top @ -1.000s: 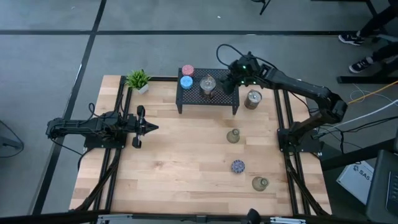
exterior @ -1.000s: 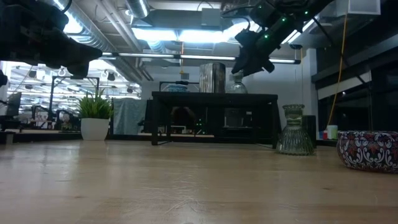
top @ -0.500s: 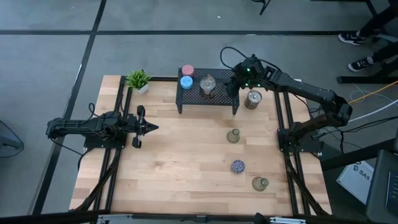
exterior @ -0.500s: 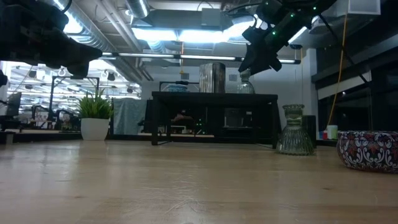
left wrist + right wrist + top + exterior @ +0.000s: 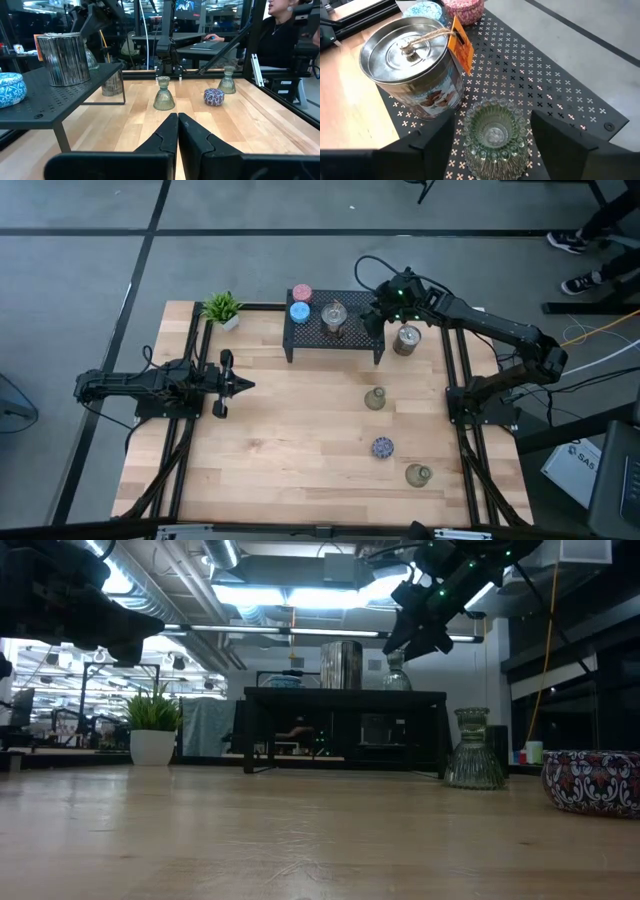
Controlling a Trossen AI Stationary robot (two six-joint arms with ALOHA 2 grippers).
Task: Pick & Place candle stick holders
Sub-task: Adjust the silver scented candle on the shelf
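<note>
On the black mesh rack [image 5: 335, 330] a ribbed glass holder [image 5: 494, 134] is stood beside the silver tin [image 5: 412, 75] — the right gripper [image 5: 492, 137] is spread around it, apparently released. The left gripper [image 5: 177, 131] is kept pressed together, parked at the left side of the table.

Black perforated rack [image 5: 545, 90]; silver tin [image 5: 412, 70]; orange tag [image 5: 460, 42].

text: none legible | orange tag [image 5: 461, 44] on tin [image 5: 415, 67]: no readable print
</note>
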